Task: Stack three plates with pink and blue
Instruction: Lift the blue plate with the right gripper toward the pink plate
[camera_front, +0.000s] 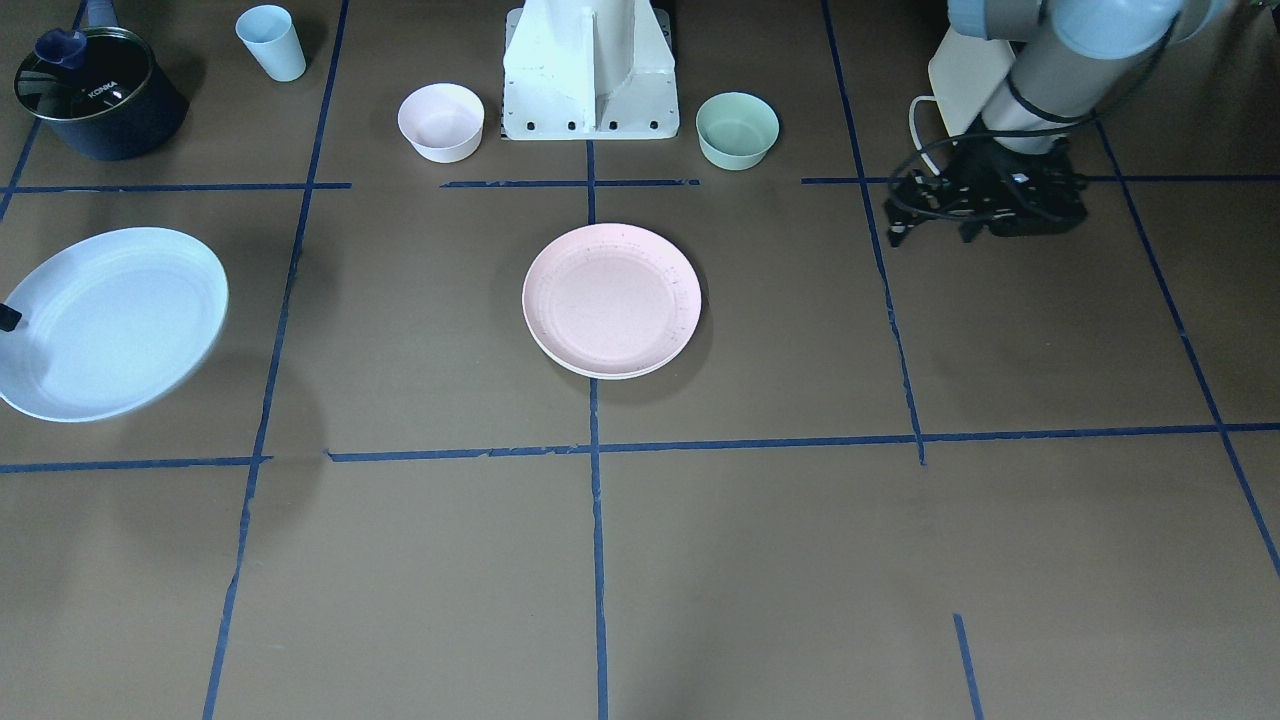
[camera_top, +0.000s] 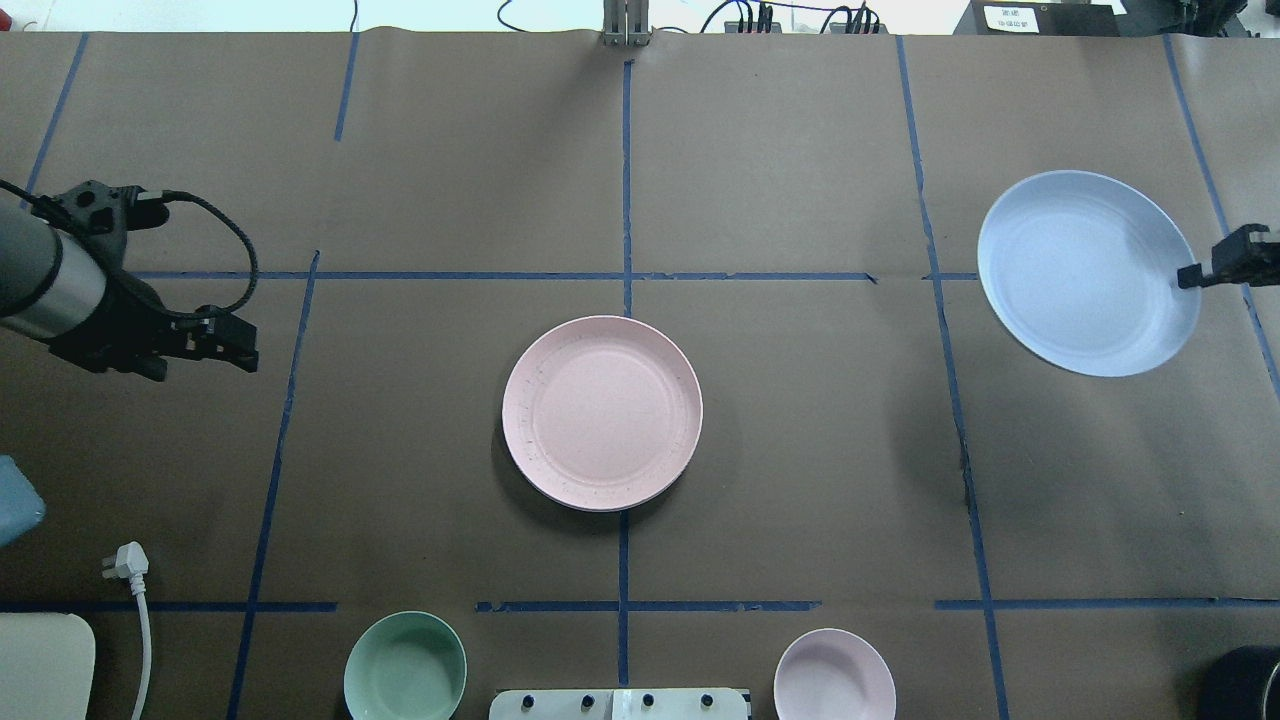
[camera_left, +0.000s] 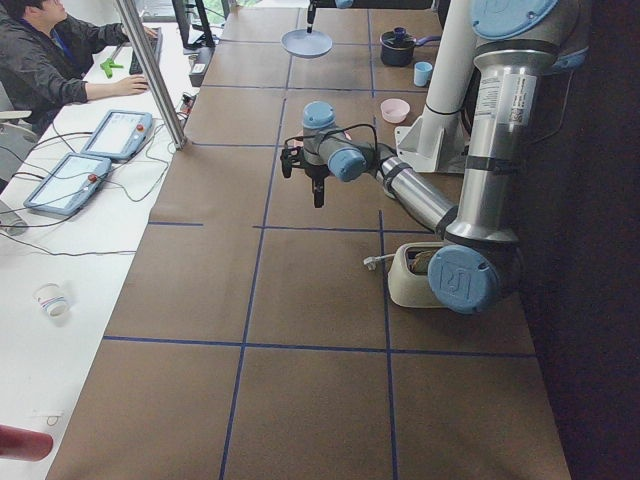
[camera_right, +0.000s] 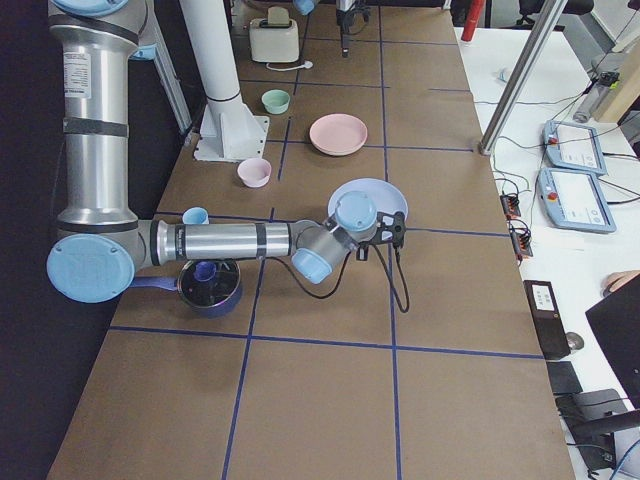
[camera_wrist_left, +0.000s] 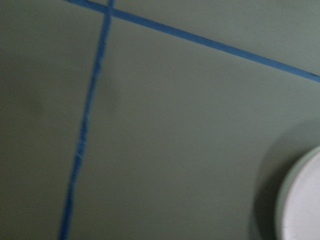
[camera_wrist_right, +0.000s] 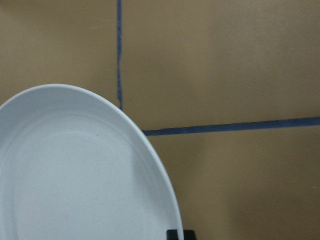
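Observation:
The pale pink plate (camera_top: 602, 412) lies flat at the table's centre (camera_front: 612, 300). A pale edge shows under its rim in the front view; the cream-white plate shows nowhere else. The pale blue plate (camera_top: 1085, 275) is held tilted above the table at the robot's right (camera_front: 110, 320). My right gripper (camera_top: 1190, 275) is shut on its outer rim; one fingertip (camera_wrist_right: 179, 234) shows at the plate's edge (camera_wrist_right: 75, 170). My left gripper (camera_top: 240, 345) is open and empty, high over the table well left of the pink plate (camera_front: 900, 230).
A small pink bowl (camera_top: 834, 675) and a green bowl (camera_top: 405, 667) stand either side of the robot base (camera_front: 590, 70). A pale blue cup (camera_front: 271, 42) and a dark lidded pot (camera_front: 95, 95) stand at the robot's right. A white plug (camera_top: 128, 560) lies near the left arm.

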